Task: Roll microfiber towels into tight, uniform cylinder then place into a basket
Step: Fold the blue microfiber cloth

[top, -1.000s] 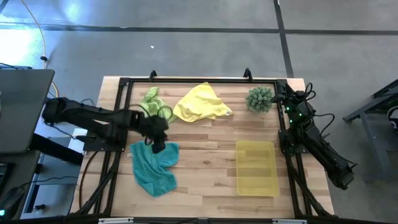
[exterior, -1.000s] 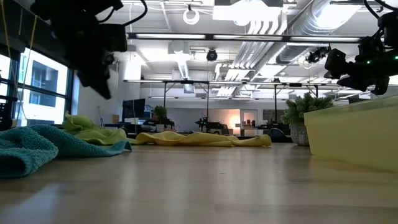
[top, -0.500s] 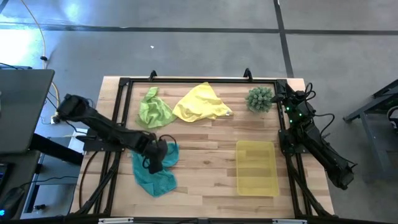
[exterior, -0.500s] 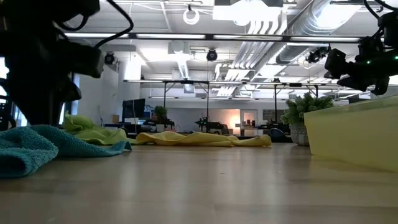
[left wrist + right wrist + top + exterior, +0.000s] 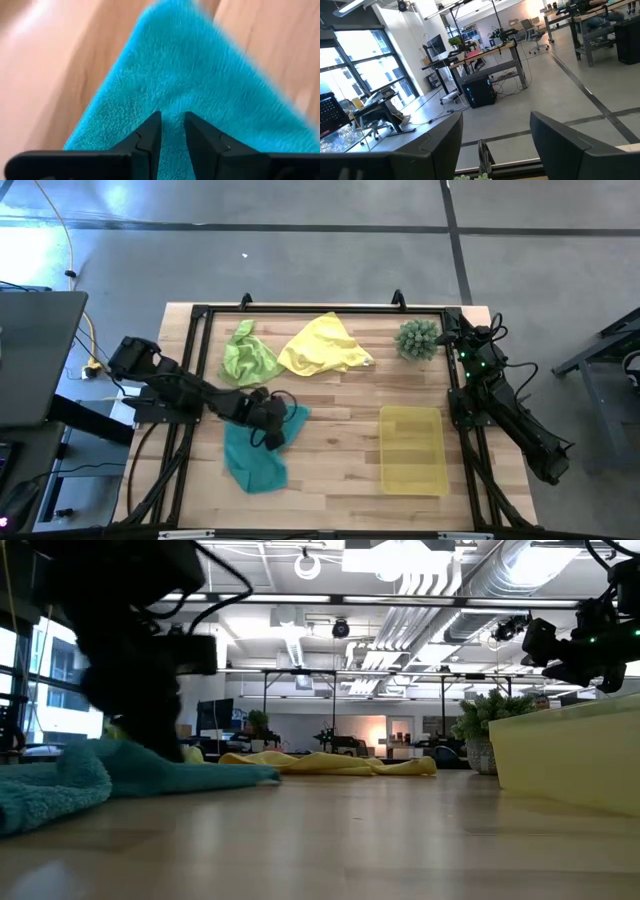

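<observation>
The teal towel (image 5: 255, 460) lies crumpled at the near left of the table, one corner (image 5: 300, 414) drawn out toward the right. My left gripper (image 5: 276, 434) is down on its far right part, with only a narrow slit between its fingers (image 5: 172, 120). The lime green towel (image 5: 248, 358) and the yellow towel (image 5: 320, 348) lie crumpled at the far side. The yellow basket (image 5: 385, 450) sits flat at the near right. My right gripper (image 5: 496, 120) hangs open above the table's far right corner, holding nothing. My left gripper sets its fingertips (image 5: 150, 131) down on the teal towel's top surface (image 5: 172, 102) near the drawn-out corner. It slants down from the table's left. Whether any cloth is caught in the slit between the fingers, I cannot tell. The towel lies flat on the table.
A spiky green plant (image 5: 418, 338) stands at the far right, next to the right arm. Bare wood lies between the teal towel and the basket. A black frame (image 5: 190, 380) runs along the table's edges.
My left gripper has come down from above the teal towel onto it and gone toward the table's right edge. The towel's far part has slid right with it, a corner drawn out flat; the near part has stayed roughly where it was.
</observation>
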### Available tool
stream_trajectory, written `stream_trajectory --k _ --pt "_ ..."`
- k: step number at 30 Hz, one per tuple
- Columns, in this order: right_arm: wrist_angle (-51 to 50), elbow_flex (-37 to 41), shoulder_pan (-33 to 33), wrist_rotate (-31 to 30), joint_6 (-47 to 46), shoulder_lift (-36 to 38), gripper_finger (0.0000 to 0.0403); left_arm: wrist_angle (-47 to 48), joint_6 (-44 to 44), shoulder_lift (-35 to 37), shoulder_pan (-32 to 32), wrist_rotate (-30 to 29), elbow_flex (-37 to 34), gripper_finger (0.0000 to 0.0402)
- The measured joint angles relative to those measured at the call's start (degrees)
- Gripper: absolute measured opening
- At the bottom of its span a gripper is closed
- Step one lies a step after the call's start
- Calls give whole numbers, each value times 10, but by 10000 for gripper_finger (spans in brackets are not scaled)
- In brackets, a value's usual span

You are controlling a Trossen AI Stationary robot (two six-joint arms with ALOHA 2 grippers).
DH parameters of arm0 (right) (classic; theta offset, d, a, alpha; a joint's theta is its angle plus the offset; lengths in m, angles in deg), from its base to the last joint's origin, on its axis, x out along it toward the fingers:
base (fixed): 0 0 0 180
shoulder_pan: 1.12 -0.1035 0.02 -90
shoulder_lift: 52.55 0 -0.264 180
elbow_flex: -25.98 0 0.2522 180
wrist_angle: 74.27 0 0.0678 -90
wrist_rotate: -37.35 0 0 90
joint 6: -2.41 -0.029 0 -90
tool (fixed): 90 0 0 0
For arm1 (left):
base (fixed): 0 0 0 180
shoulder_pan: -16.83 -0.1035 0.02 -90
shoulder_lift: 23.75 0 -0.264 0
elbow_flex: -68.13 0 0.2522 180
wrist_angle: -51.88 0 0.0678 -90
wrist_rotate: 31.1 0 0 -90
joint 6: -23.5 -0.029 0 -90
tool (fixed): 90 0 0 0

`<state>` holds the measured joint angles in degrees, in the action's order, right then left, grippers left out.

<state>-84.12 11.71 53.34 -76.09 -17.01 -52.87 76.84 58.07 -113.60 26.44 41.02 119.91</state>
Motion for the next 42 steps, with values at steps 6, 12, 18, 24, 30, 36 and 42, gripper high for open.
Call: stream_trajectory --k 6,12,18,24,30,36,42 --pt "0 0 0 0 0 0 225 -89 -76 1 -56 -30 1 76" --pt "0 0 0 -1 0 0 225 -95 -81 22 -101 20 23 76" --pt "0 0 0 -1 0 -1 225 -50 -8 27 -48 149 41 76" --pt "0 0 0 -1 0 -1 225 8 42 15 36 74 41 76" --pt "0 0 0 -1 0 -1 225 72 47 -16 49 -45 41 76" --pt "0 0 0 -1 1 0 225 20 42 -70 6 -49 43 76" --pt "0 0 0 -1 0 0 225 -82 -21 -113 -37 -40 51 76"
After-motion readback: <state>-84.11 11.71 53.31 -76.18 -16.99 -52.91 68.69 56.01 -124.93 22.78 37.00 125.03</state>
